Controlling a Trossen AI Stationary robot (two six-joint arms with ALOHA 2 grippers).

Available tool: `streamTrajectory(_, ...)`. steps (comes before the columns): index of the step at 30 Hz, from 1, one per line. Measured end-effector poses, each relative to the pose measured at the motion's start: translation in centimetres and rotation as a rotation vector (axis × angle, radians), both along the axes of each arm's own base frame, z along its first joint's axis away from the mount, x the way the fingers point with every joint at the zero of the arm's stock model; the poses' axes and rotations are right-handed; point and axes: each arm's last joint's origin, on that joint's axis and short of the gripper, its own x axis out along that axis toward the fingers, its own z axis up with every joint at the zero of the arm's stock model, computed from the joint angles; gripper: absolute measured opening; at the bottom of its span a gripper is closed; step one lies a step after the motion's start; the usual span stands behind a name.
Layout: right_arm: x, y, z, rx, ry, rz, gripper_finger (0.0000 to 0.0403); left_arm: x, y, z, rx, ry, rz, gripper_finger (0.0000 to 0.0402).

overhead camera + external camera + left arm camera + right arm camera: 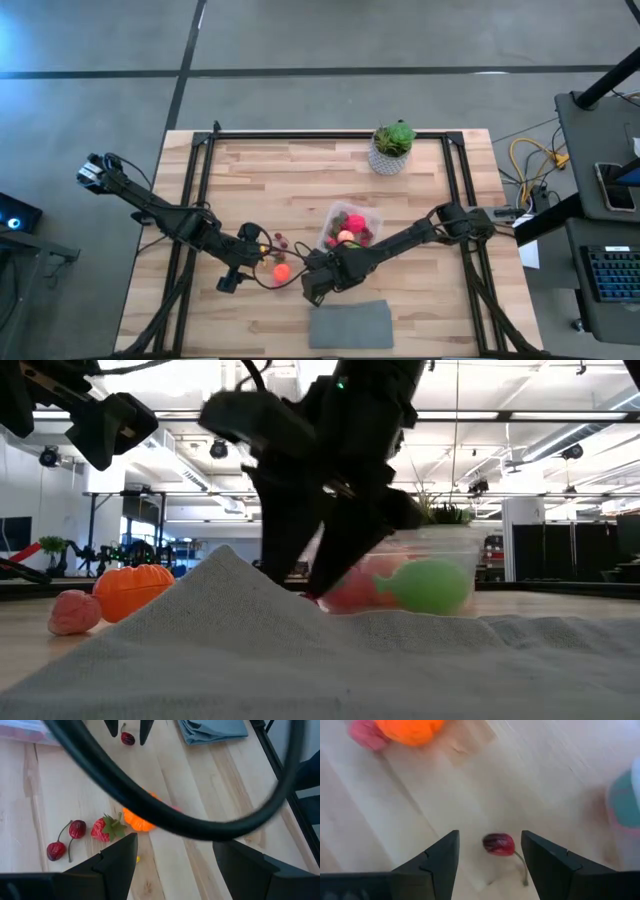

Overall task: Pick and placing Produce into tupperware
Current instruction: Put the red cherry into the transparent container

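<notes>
step in hand: picking a loose cherry (498,844) from the table (300,170), just beside the tub (372,217), which already holds several pieces. the right gripper (490,851) hangs over the cherry, jaws parted on either side, gripping nothing; contact cannot be told. next move likely calls for a short descent, then closing on the fruit. the left gripper (172,856) waits near the pumpkin (137,819), jaws parted, empty.

Tupperware (352,229) mid-table, cloth (349,325) at the near edge, plant (392,148) at the far edge, loose produce (281,270) apparently left of tupperware
</notes>
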Motion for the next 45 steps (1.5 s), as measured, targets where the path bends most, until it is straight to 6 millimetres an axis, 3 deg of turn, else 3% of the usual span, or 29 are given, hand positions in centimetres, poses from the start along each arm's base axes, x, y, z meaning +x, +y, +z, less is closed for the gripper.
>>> streamTrajectory(10,0.4,0.2,2.3,0.025,0.0,-0.06,0.0205,0.0,0.0,0.0,-0.001,0.0,0.0,0.0244)
streamTrajectory(17,-1.4,-0.3,3.9,0.119,0.17,-0.512,0.0205,0.0,0.0,0.0,-0.001,-0.001,0.0,0.0244)
streamTrajectory(24,-0.5,0.8,2.9,0.34,0.118,-0.593,0.0205,0.0,0.0,0.0,0.002,-0.002,-0.001,0.0244)
streamTrajectory(28,-0.7,0.7,2.0,0.378,0.138,-0.714,0.0195,0.0,0.0,0.0,0.002,-0.002,0.001,0.0244)
streamTrajectory(34,-0.5,0.6,2.3,0.415,0.108,-0.839,0.018,0.0,0.0,0.1,0.0,-0.003,0.003,0.0244)
streamTrajectory(45,0.3,-1.8,1.7,0.425,0.043,-0.963,0.0179,0.0,0.0,0.1,-0.001,-0.004,0.004,0.0244)
